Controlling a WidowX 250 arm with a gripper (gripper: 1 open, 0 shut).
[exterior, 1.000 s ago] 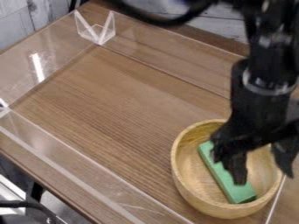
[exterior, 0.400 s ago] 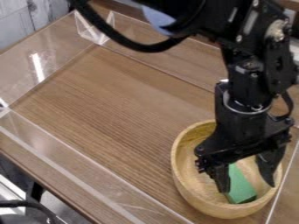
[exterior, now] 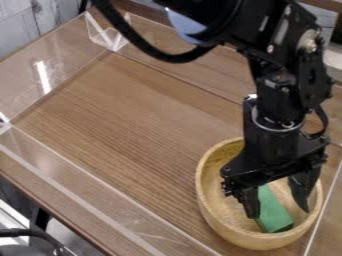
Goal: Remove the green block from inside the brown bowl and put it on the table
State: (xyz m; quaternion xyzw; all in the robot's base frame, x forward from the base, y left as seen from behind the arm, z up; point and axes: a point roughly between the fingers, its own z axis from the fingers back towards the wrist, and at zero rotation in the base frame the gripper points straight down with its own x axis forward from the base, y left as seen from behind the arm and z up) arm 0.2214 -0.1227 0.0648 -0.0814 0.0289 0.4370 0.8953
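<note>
Since the gripper (exterior: 274,190) has come down over the brown bowl (exterior: 211,215), it covers part of the green block (exterior: 274,210) lying inside. Its fingers are apart, so grasping seems next.

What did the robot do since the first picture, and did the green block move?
The arm swung toward the left and its jaws came down into the brown bowl, around the green block. In the last bit it barely moved. I can't see it gripping the block. The bowl, the block and the table look the same as before.
</note>
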